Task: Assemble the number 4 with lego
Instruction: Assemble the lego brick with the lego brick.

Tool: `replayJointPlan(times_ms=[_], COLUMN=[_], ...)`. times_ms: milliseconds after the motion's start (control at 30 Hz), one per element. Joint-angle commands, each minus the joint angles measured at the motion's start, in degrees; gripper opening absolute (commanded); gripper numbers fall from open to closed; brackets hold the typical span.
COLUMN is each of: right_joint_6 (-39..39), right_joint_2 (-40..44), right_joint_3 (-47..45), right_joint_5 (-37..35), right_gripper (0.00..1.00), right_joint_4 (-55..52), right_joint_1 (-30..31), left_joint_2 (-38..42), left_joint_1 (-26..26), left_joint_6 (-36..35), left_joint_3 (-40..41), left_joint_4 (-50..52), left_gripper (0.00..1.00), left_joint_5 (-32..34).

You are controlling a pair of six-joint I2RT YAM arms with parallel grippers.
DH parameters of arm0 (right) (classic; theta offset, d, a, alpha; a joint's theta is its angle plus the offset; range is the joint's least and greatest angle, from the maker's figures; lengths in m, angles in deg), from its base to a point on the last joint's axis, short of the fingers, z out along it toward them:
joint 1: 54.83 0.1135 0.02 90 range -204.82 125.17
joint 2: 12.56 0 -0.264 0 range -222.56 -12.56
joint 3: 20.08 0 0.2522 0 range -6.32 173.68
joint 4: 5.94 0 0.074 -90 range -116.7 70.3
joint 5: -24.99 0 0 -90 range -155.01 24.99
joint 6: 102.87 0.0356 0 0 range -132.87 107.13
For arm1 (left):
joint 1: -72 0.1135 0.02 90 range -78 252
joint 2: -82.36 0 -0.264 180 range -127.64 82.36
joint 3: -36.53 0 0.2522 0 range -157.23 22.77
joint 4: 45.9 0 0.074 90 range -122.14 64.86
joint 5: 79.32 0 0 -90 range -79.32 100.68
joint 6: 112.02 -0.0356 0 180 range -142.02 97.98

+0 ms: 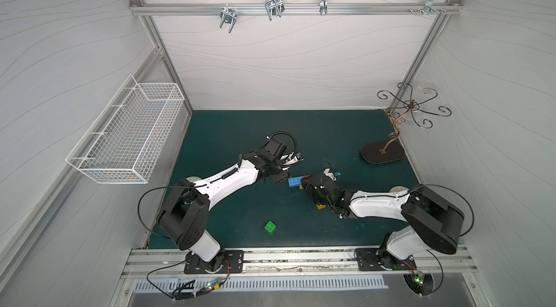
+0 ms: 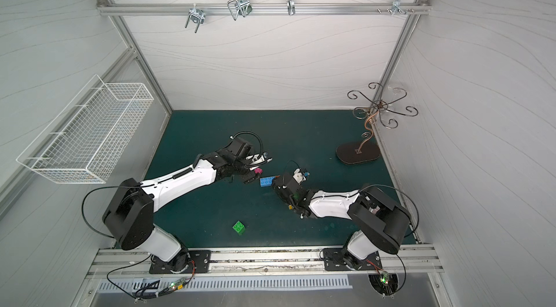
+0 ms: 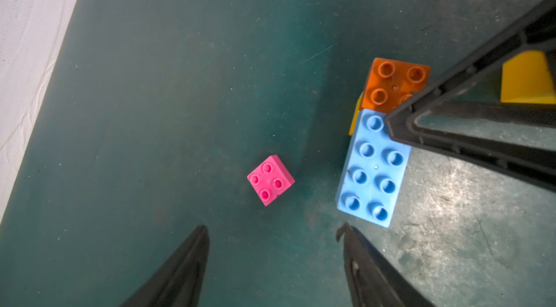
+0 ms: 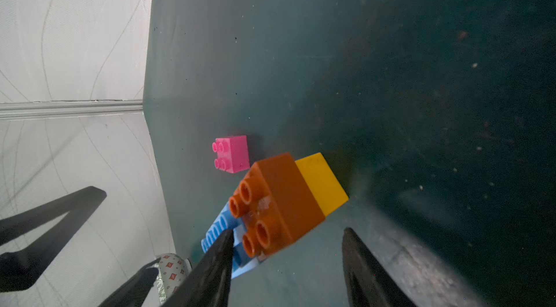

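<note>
Pink brick (image 3: 270,180) is lying just ahead of the left jaws, which are standing apart; the right jaws are gaping too, orange brick (image 4: 282,200) just before them

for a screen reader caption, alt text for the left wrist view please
A loose pink brick lies on the green mat ahead of the open left gripper. Beside it, a blue brick abuts an orange brick, the right gripper's finger overlapping both.
</note>
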Motion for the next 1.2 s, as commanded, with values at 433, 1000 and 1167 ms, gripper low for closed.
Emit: replayJointPlan(times_ms=[433,1000,1167], right_joint_6=[-4.15,-18.33,-32.19], right_joint_2=[4.13,19.80,18.27], right_joint_3=[1.28,10.90,17.89], right_joint_5=[-1.14,7.19,15.69], right_gripper=[0.60,0.67,0.69], right_joint_4=[-5.02,-42.28,-58.30], right_joint_1=[0.71,-3.00,-9.10], left_joint_2=[1.74,9.64,13.76], left_joint_1=[0.45,6.77,8.33], left_joint_6=[1.21,22.95,28.94], left_joint_3=[0.17,3.76,7.54], left_joint_4=[-3.41,-2.25,-2.02], left_gripper=[0.74,0.75,0.76], left_joint_5=[2.96,6.07,4.62])
